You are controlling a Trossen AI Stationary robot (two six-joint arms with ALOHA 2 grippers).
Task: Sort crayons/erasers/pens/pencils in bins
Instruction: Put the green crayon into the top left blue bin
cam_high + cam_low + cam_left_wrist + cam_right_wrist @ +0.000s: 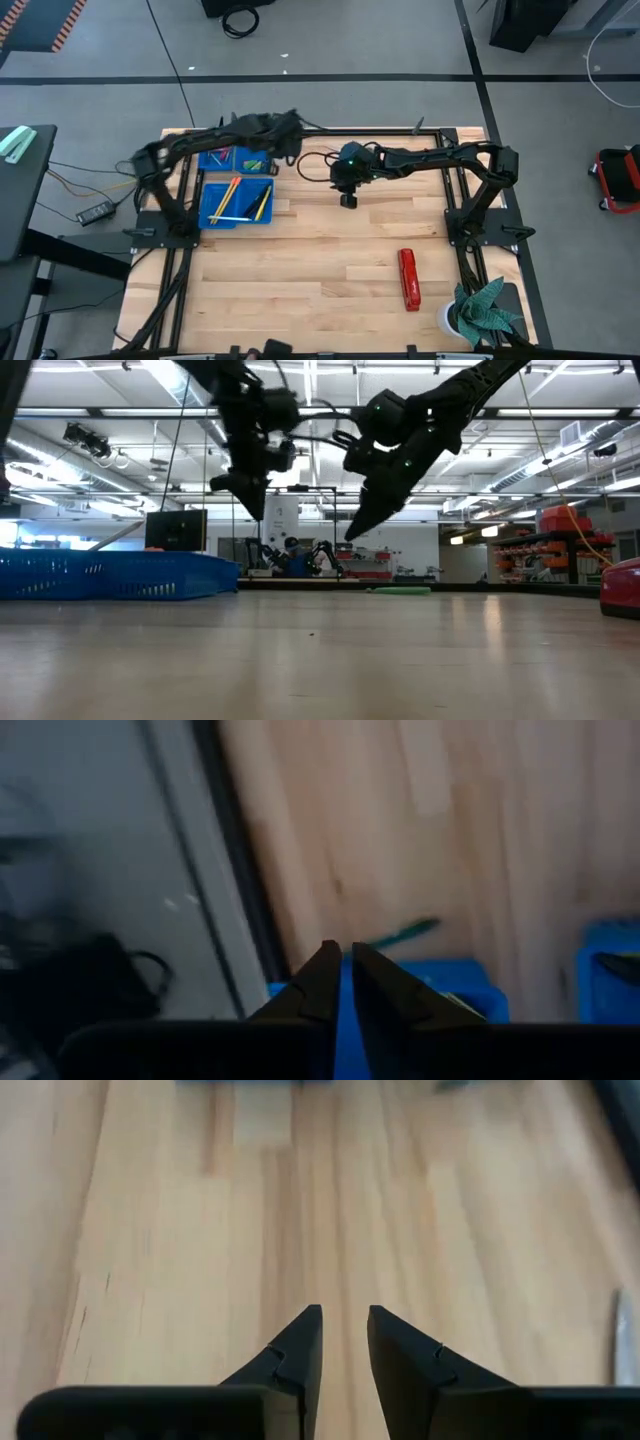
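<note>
Left claw [290, 135]: hanging above the far left part of the surface, over the far edge of the bins; its fingers [322, 982] are standing almost together with only a thin slit between them, nothing seen between them.
Bins [236, 203]: bright-blue trays sitting at the far left of the surface, one nearer tray and others just behind it; in the low view they are showing as a low blue wall at the left edge.
Pencils [228, 198]: yellow and orange sticks lying slantwise inside the nearer bin.
Pens [262, 203]: a dark thin stick lying in the same nearer bin, beside the pencils; hard to tell more.
Far bin contents [222, 158]: small coloured pieces lying inside; too small to tell which kind.
Green item [403, 931]: lying on the wood just beyond a bin in the left wrist view; blurred, kind not clear.
Right claw [347, 200]: hanging above bare wood near the middle of the far half of the surface, well apart from the bins; its fingers [296, 1350] are standing apart with a clear gap, gripping nothing.
Surface [320, 260]: light wooden planks inside a dark frame.
Stapler [408, 279]: long and red, lying on the near right part of the surface, well apart from both claws.
Plant [484, 310]: green leaves in a white pot, standing at the near right corner.
</note>
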